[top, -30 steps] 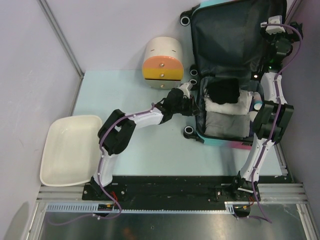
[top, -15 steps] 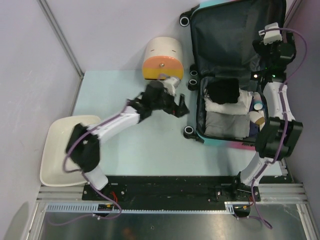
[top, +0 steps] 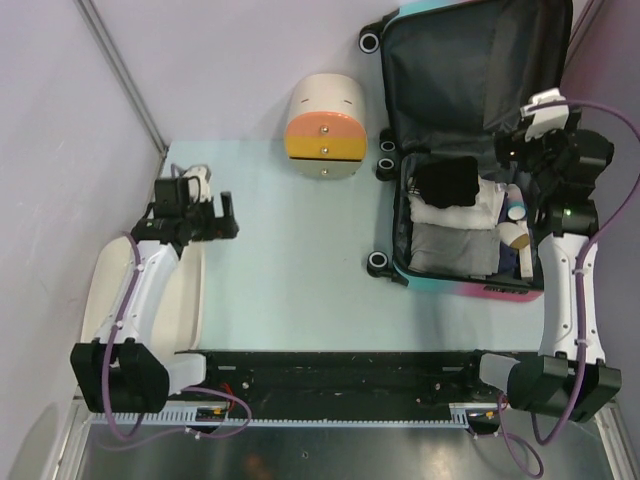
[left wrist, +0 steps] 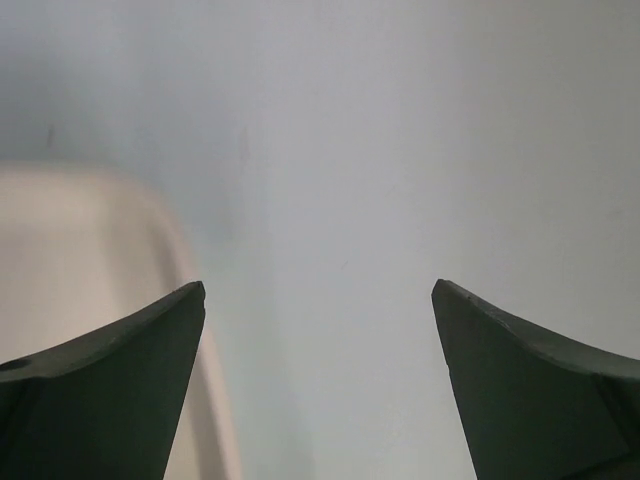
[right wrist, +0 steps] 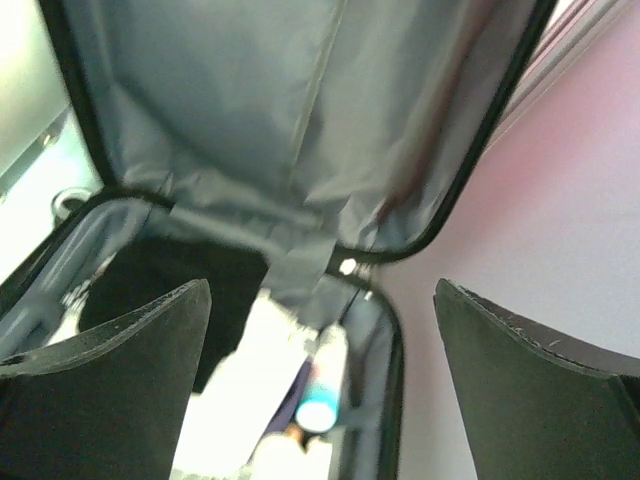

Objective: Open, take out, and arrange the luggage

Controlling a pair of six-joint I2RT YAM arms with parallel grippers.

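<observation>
While both arms hung clear of any object, a smooth, pale blue-green table (top: 290,290) filled the middle of the top view, closed in by plain lilac-grey walls, with a slanting metal post (top: 120,70) at the upper left and a black mounting rail (top: 340,375) along the bottom.

A glossy white tray (top: 192,300) with rounded corners sat at the left edge. A cream cylindrical box (top: 325,125) with orange and yellow drawer fronts stood at upper centre.

The luggage (top: 450,70) occupied the upper right of the frame and lay open. Its lid was propped back toward the rear wall, showing creased dark grey fabric lining edged in black trim. The lower shell's rim ran from teal to pink, with black wheels (top: 378,262) down its left side. Packed inside were a black folded garment (top: 447,182), a white folded cloth (top: 455,213), a grey bundle (top: 450,248), and a small bottle (top: 514,212) by the right wall.

The left gripper (left wrist: 318,285) hovered above the table beside the tray's edge, its jaws spread wide and empty. The right gripper (right wrist: 321,283) hung over the suitcase's right side, also spread wide with nothing between its dark fingers.
</observation>
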